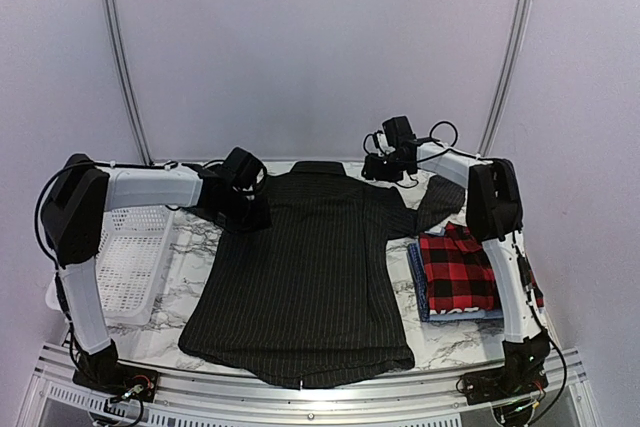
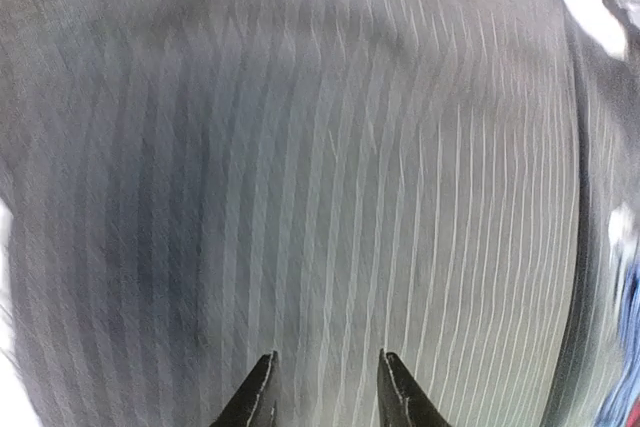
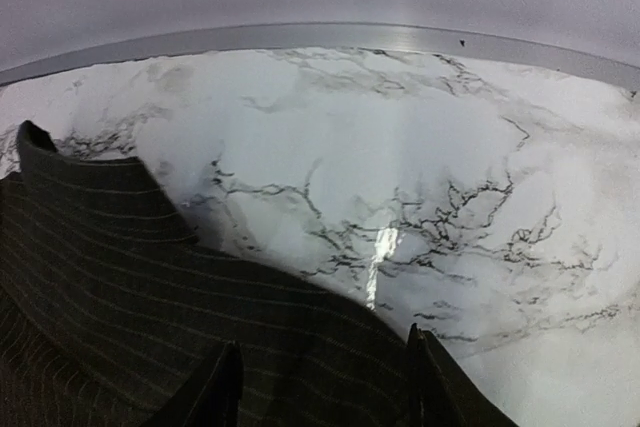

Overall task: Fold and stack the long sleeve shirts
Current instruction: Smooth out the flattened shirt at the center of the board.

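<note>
Fingers of the left end effector (image 2: 325,387) stand parted with nothing pinched between them, hovering close over the black pinstriped shirt (image 1: 300,267) at its left shoulder. The right end effector (image 3: 325,382) is likewise released, its fingers spread above a fold of the same striped cloth near the collar and right shoulder, with bare marble-patterned table (image 3: 400,147) beyond it. The pinstriped shirt lies spread flat in the middle of the table, collar at the far edge and hem at the near edge, its right sleeve angled out toward the right arm. Just beside that sleeve, on the right side of the table, the red-and-black plaid shirt (image 1: 458,272) sits folded on top of the blue folded shirt (image 1: 415,285). A white mesh basket (image 1: 125,257) stands at the table's left edge, under the left arm.
</note>
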### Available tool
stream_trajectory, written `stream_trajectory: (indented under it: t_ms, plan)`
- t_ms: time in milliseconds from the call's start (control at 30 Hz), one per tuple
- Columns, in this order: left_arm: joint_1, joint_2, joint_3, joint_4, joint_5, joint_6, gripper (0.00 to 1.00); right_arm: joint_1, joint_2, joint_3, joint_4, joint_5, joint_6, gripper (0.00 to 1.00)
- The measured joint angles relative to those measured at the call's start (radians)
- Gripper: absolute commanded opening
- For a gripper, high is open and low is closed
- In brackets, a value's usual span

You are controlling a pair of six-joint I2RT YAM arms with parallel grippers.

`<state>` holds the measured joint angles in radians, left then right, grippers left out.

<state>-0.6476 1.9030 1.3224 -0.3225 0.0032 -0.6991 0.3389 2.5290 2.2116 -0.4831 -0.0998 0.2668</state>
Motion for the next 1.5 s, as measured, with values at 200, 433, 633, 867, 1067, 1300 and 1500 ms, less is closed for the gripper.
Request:
stream_trajectory:
  t_ms: [200, 433, 633, 867, 1067, 1300, 1500]
  plan:
    - [0.128, 0.132, 0.226, -0.008, -0.097, 0.030, 0.35, 0.080, -0.148, -0.135, 0.034, -0.024, -0.006, 0.48]
    - [0.244, 0.333, 0.447, -0.029, -0.127, 0.063, 0.33, 0.165, -0.174, -0.261, 0.088, -0.077, 0.013, 0.46]
    - [0.276, 0.468, 0.535, -0.057, -0.112, 0.081, 0.33, 0.164, -0.171, -0.319, 0.108, -0.093, 0.031, 0.45]
    - [0.305, 0.505, 0.594, -0.058, -0.078, 0.069, 0.32, 0.146, -0.168, -0.354, 0.135, -0.085, 0.045, 0.44]
    - [0.377, 0.506, 0.594, -0.057, -0.056, 0.027, 0.32, 0.106, -0.133, -0.356, 0.157, -0.084, 0.054, 0.44]
    - [0.429, 0.506, 0.594, -0.057, -0.056, 0.008, 0.32, 0.099, -0.028, -0.197, 0.154, -0.104, 0.051, 0.47]
    - [0.436, 0.506, 0.594, -0.057, -0.055, 0.008, 0.34, 0.090, 0.127, 0.059, 0.122, -0.136, 0.030, 0.57]
